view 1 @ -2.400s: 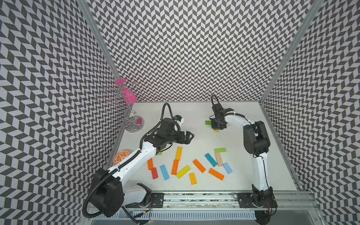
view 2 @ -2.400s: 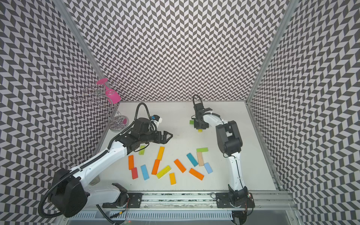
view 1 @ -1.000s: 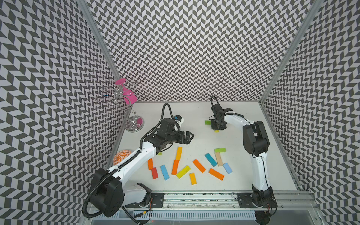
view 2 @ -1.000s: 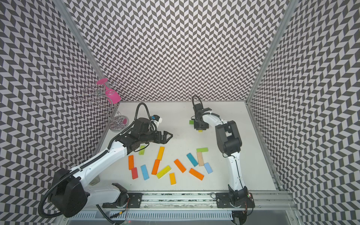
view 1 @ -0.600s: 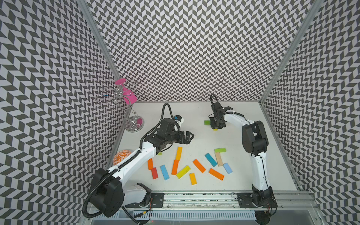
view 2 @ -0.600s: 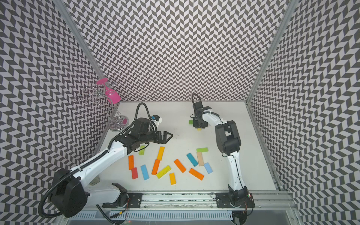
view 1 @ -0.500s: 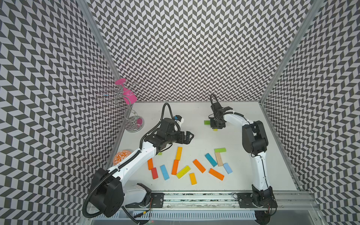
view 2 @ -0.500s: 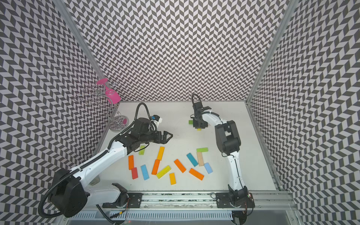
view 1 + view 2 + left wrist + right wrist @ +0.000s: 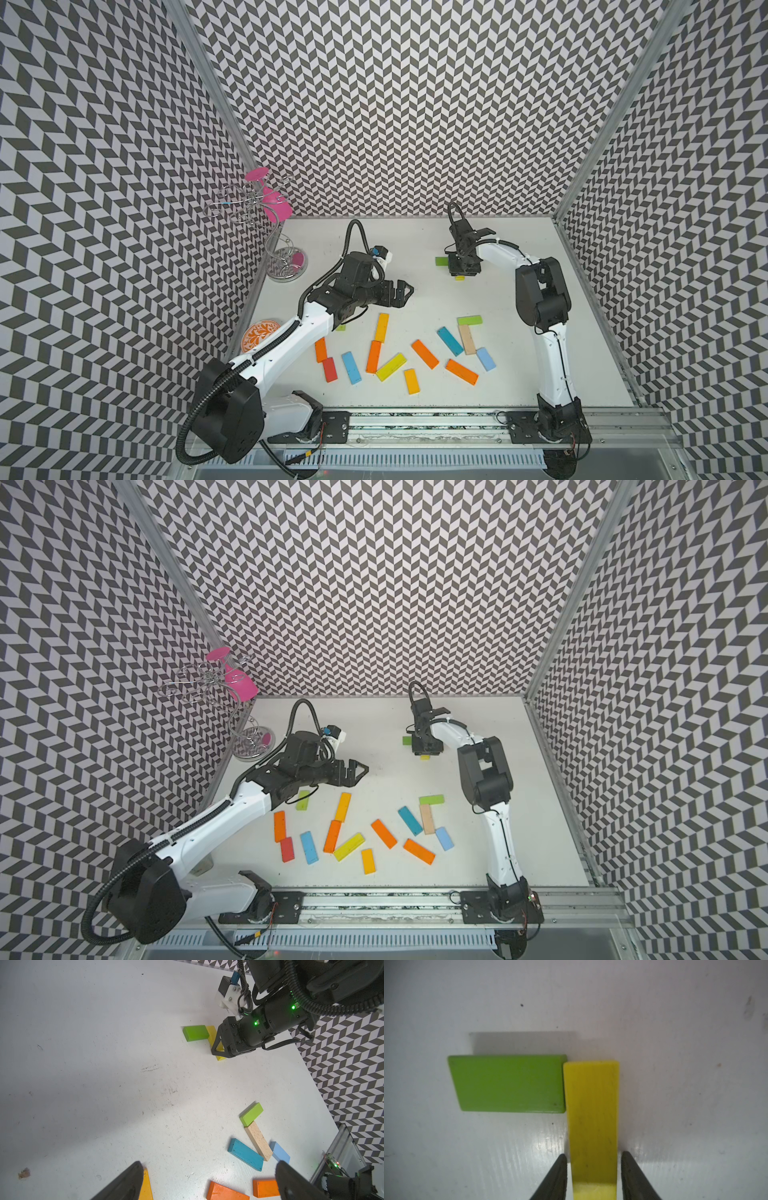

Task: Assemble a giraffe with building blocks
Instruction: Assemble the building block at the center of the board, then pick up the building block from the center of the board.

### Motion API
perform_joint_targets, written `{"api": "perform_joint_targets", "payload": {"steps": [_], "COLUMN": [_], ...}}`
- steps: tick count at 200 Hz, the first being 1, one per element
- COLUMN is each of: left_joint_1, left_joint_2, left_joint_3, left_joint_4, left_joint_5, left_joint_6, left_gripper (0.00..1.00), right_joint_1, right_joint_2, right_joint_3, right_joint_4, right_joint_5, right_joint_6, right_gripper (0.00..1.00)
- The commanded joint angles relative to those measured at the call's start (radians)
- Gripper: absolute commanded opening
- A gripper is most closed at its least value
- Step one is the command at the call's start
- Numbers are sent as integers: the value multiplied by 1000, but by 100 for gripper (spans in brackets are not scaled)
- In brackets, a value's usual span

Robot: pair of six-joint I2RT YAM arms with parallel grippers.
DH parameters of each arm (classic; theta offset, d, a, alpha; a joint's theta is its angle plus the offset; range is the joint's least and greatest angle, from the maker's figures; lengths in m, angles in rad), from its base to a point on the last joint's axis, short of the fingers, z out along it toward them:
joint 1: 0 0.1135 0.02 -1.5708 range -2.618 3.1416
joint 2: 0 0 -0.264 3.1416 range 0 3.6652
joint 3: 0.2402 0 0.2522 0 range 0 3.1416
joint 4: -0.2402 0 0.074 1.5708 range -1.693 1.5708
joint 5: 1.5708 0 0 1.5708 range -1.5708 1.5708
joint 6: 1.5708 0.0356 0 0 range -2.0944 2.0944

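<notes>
You're easing R fingers (image 9: 557, 1178) off the yellow plank (image 9: 591, 1115), now lying against the green plank (image 9: 508, 1083), so giraffe's started; L fingers (image 9: 124, 1184) idling wide open.

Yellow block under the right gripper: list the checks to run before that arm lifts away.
1. Yellow block lies flat on the table: ok.
2. Green block end meets the yellow block's side, no gap visible: ok.
3. Right gripper jaws stand apart, with a thin gap on each side of the yellow block: ok.
4. Fingertips off the table: cannot tell.
5. Left gripper open, empty, away from the pair: ok.
6. Loose blocks lie apart from the pair: ok.
</notes>
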Motion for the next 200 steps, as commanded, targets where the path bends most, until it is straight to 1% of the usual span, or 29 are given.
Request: {"api": "perform_joint_targets", "payload": {"steps": [1,29,45,60,82,100,115,145,163,171,176,200], "left_joint_1": [2,2,3,3,0,-10,-21,-57,-88,-104,-116,-161], "left_joint_2": [-10,-17,-25,-38,-69,-101,-123,-159,-172,-174,-175,-172], "left_joint_3": [13,12,17,23,32,33,29,-8,-38,-50,-57,-93], "left_joint_4": [11,9,1,-11,-37,-60,-81,-100,-98,-96,-94,-70], "left_joint_5": [-2,-3,-1,1,-3,-18,-27,-38,-37,-39,-40,-32], "left_joint_6": [11,9,6,3,0,-1,-5,-28,-42,-42,-70,-99], "left_gripper": [100,100,100,100,100,100,100,100,100,100,100,100], "right_joint_1": [1,1,1,1,-1,-2,-3,-1,3,7,13,54], "right_joint_2": [10,-7,-47,-92,-191,-281,-380,-598,-724,-779,-809,-914], "right_joint_3": [25,59,81,117,128,101,19,-223,-404,-481,-523,-715], "right_joint_4": [-3,-32,-42,-66,-87,-106,-90,-19,28,43,53,84], "right_joint_5": [4,13,19,20,39,60,55,29,-13,-12,-8,-2], "right_joint_6": [-4,-3,6,14,55,108,149,244,289,313,329,384], "right_gripper": [48,59,67,72,77,77,77,76,76,75,75,74]}}
